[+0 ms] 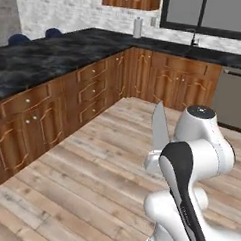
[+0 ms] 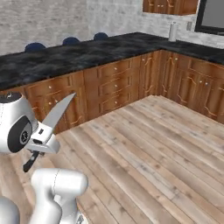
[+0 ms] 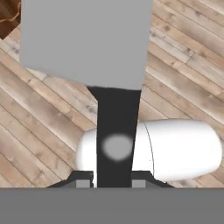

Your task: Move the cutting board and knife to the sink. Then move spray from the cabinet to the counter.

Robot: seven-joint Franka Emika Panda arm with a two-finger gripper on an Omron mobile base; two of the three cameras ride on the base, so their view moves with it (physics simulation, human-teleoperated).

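Mid-carry, the jaws clamp the black handle of the knife, blade up over the wooden floor, and should keep it steady and clear of the table en route to the sink.

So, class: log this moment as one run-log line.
gripper: shut on knife | blade: raised, over wooden floor | counter: ahead | stage: carrying knife

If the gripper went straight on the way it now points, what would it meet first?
The gripper is shut on the knife, whose grey blade runs ahead of the fingers. Beyond it the hand view shows the wooden floor; the blade tip would probably reach something first, though depth is unclear.
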